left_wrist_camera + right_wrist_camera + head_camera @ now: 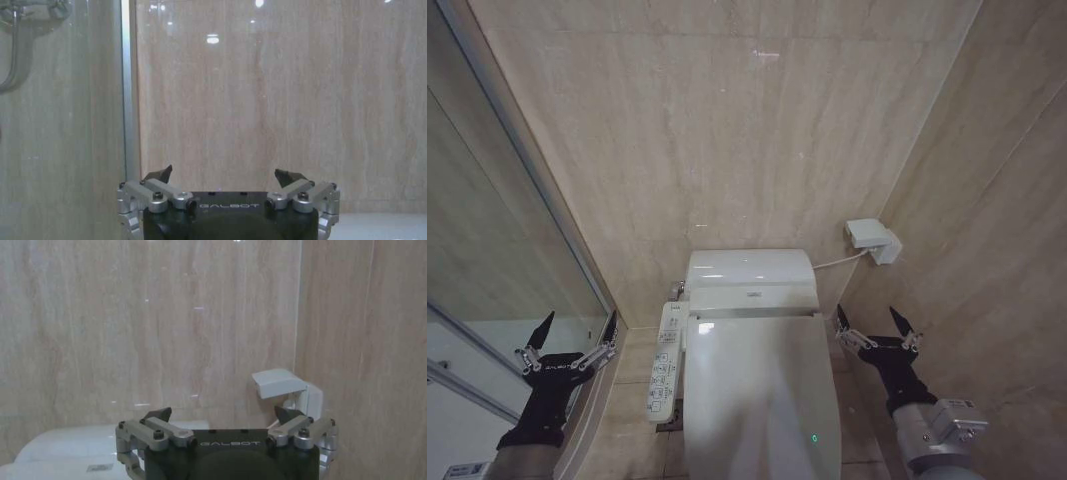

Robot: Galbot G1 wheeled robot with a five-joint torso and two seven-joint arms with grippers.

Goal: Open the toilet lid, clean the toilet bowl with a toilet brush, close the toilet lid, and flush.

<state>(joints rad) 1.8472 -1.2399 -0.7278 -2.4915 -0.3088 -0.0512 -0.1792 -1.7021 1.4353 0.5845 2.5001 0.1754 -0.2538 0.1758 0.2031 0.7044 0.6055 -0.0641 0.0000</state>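
Note:
The toilet lid [759, 390] is glossy white and lies down flat, hiding the toilet bowl beneath it. A white button-panel arm [665, 362] runs along the lid's left side. My left gripper [579, 320] hovers open to the left of the panel, near the glass partition, holding nothing. My right gripper [867, 314] hovers open to the right of the lid near the corner wall, also holding nothing. In the wrist views the left gripper [223, 172] and right gripper [223, 412] both stand spread wide, facing the tiled wall. The toilet brush is out of view.
A glass shower partition [517, 220] with a metal edge [128, 90] closes off the left side. Beige tiled walls stand behind and to the right. A white wall box [873, 241] [285, 385] with a cable sits at the right corner. The toilet's rear unit [749, 275] [73, 447] backs onto the wall.

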